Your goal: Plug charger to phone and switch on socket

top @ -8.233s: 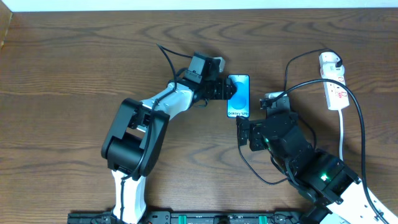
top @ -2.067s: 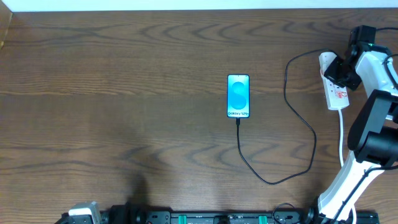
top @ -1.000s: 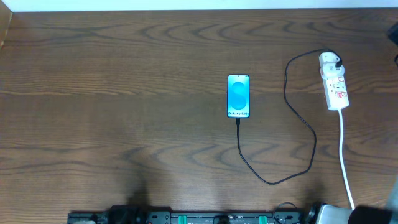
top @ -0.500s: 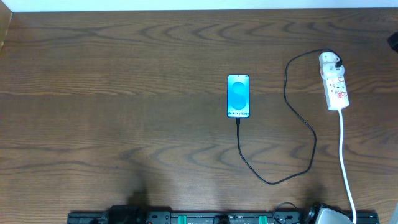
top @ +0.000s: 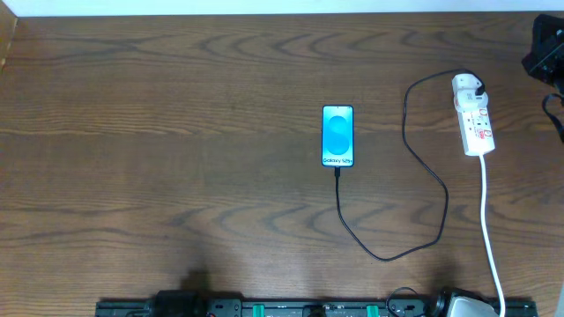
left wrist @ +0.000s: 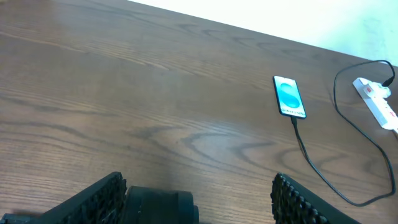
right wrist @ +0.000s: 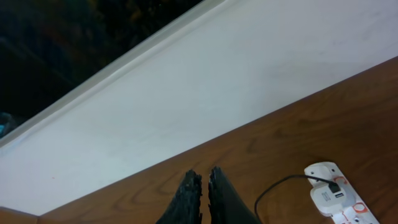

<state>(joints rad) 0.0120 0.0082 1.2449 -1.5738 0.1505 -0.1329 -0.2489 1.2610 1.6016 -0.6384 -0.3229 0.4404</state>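
My right fingers (right wrist: 190, 191), pressed together and empty, have lifted off the socket (top: 471, 128) by the tabletop (top: 132, 106) right edge; my left fingers (left wrist: 102, 194) stay apart. The charger (top: 339, 194) sits in the phone (top: 337, 136), mid-tabletop (task likely finished).
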